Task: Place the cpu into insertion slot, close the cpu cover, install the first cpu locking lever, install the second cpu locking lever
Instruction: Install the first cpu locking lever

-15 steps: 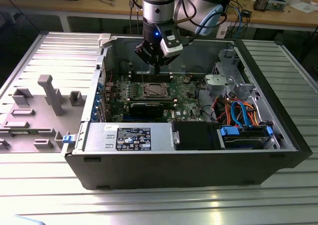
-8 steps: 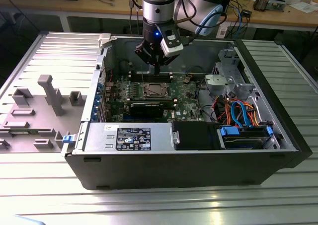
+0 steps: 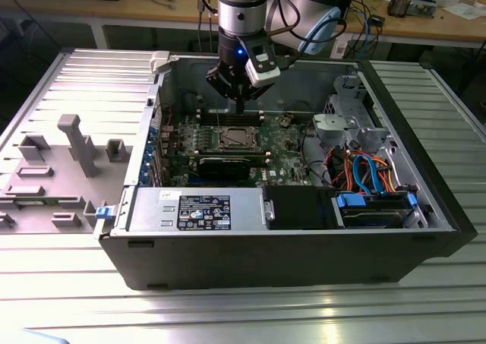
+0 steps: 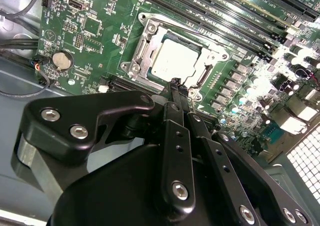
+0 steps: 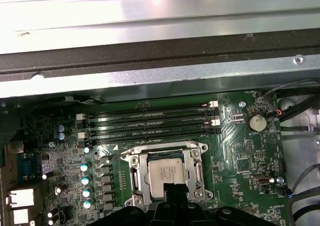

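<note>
The cpu lies flat in its socket on the green motherboard, silver top up. The cpu cover is down around it, its window framing the chip. In the first wrist view the cpu and the cpu cover sit just past the fingertips. A thin wire lever runs along one side of the socket. My gripper hangs just above the socket edge, shut with nothing between its fingers. In the exterior view the gripper is over the socket.
The open computer case lies on a ribbed metal table. Memory slots run beside the socket. A power supply box sits along the near wall, and drive bays with coloured cables are at the exterior view's right. A grey fixture stands at the left.
</note>
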You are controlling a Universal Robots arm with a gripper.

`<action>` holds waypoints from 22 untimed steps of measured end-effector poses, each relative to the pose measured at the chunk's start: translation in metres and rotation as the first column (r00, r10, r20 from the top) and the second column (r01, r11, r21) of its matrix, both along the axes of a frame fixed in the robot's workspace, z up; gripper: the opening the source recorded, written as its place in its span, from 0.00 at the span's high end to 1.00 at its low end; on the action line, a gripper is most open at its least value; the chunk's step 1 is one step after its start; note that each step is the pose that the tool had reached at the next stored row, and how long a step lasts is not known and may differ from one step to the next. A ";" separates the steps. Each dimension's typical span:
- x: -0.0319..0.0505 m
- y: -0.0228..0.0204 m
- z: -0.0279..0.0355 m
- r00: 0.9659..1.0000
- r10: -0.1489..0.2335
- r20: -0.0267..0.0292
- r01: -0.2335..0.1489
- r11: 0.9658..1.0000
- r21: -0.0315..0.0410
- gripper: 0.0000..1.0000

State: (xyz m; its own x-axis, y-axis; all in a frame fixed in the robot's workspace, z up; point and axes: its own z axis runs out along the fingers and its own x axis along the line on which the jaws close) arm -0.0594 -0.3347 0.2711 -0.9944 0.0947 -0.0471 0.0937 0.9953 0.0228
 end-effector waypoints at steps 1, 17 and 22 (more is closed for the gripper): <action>0.0000 0.0000 0.0000 1.000 0.000 0.000 0.000 1.000 0.000 0.89; -0.0169 0.0000 -0.0025 0.993 0.115 0.000 -0.115 0.993 0.003 0.89; -0.0173 0.0000 -0.0025 0.993 0.116 0.000 -0.116 0.993 0.004 0.89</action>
